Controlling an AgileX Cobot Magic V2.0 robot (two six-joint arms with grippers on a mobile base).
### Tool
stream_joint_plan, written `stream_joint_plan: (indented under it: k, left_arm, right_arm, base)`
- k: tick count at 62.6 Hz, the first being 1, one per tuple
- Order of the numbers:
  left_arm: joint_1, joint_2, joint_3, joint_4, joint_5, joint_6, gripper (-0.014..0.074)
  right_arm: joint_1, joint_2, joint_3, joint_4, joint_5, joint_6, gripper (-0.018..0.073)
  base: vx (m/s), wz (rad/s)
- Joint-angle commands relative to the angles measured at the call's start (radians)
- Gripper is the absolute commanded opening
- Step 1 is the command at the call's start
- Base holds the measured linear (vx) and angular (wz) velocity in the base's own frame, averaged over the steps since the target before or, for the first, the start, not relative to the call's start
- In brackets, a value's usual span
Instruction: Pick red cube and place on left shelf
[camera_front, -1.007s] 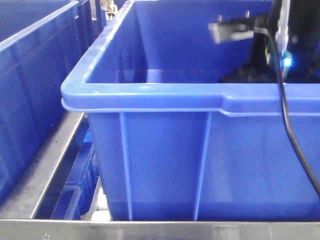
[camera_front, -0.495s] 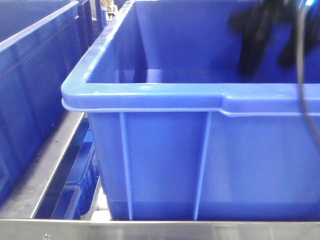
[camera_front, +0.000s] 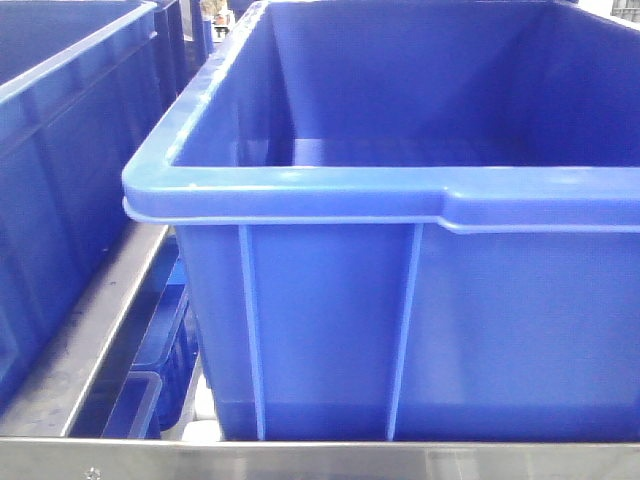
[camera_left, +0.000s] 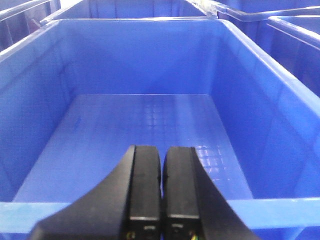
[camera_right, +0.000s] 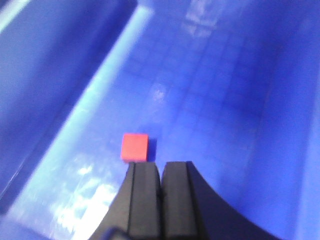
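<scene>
In the right wrist view a small red cube (camera_right: 135, 147) lies on the floor of a blue bin (camera_right: 220, 90), close to the bin's left wall. My right gripper (camera_right: 161, 165) hovers above it, shut and empty, its tips just right of and nearer than the cube. My left gripper (camera_left: 162, 150) is also shut with nothing in it, held over the near rim of an empty blue bin (camera_left: 150, 125). Neither gripper appears in the front view. I cannot make out the left shelf as such.
The front view is filled by a large blue bin (camera_front: 300, 190) on a metal rack (camera_front: 100, 310), with another blue bin (camera_front: 60, 110) to its left. More blue bins (camera_left: 295, 30) stand behind and right in the left wrist view.
The right arm, seen over the big bin's right side a second ago, rose and has left the front view.
</scene>
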Motion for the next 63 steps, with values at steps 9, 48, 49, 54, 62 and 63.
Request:
stream_joint_plan:
  k: [9,48,49,54,62,63]
  left_arm:
    - [-0.005,-0.015,0.024,-0.009,-0.059,-0.006,0.0090]
    - [-0.005,-0.015,0.024,-0.009,-0.059,-0.006,0.0090]
    - [-0.005,-0.015,0.024,-0.009,-0.059,-0.006,0.0090]
    - [-0.005,-0.015,0.024,-0.009,-0.059,-0.006,0.0090]
    - [-0.005,-0.015,0.024,-0.009,-0.059,-0.006,0.0090]
    - [-0.005,-0.015,0.024,-0.009,-0.059,-0.006,0.0090]
  right_arm:
    - [-0.005,-0.234,0.183,-0.010,-0.208,-0.009,0.0022]
    - [-0.005,-0.534,0.378,-0.011,-0.279,-0.009,0.0022]
    - [-0.005,-0.534,0.378,-0.011,-0.279,-0.009,0.0022]
    - [-0.005,-0.534,0.378,-0.011,-0.279,-0.009,0.0022]
    - [-0.005,-0.534,0.378,-0.011,-0.280,-0.009,0.0022]
    - [-0.005,-0.534,0.378,-0.011,-0.280,-0.009,0.0022]
  base:
    - [0.00,0.00]
    - [0.00,0.00]
    - [0.00,0.00]
    - [0.00,0.00]
    - [0.00,0.00]
    - [0.00,0.00]
